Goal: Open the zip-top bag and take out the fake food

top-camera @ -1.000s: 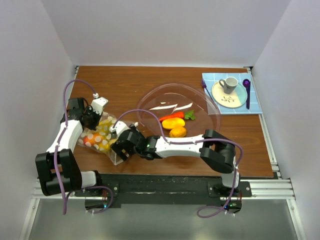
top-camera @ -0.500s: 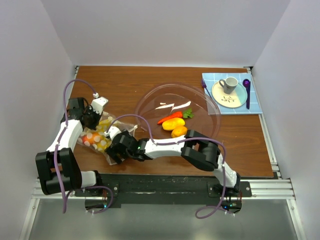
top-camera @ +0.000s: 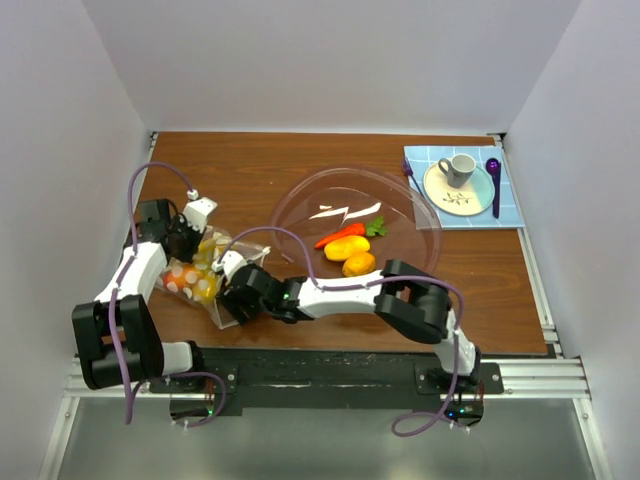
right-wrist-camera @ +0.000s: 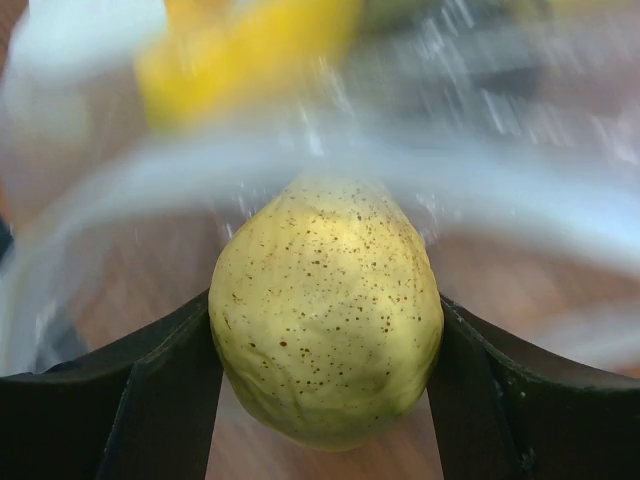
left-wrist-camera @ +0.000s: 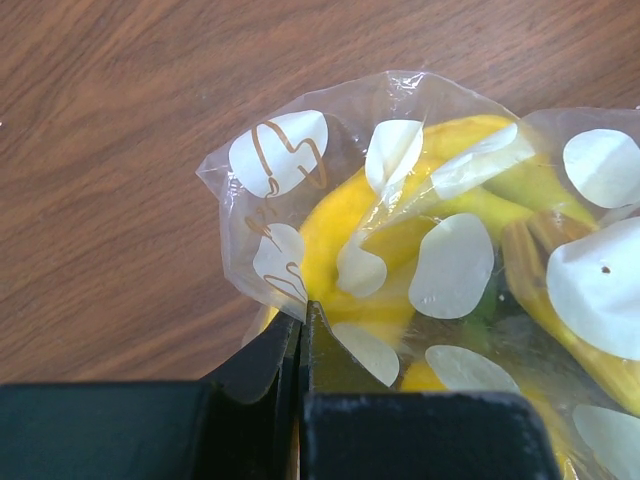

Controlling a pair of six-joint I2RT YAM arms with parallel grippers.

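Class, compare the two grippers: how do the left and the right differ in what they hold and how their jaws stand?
The left gripper is pinched nearly flat on a thin edge of the zip-top bag; the right gripper is spread wide around a speckled yellow fruit. The left holds soft, dotted film with yellow fake food inside; the right holds one solid piece. Both have black fingers, and both are gripping something.

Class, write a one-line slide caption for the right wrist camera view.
Right gripper clasps a speckled yellow fake fruit between its two fingers, with the blurred zip-top bag behind.
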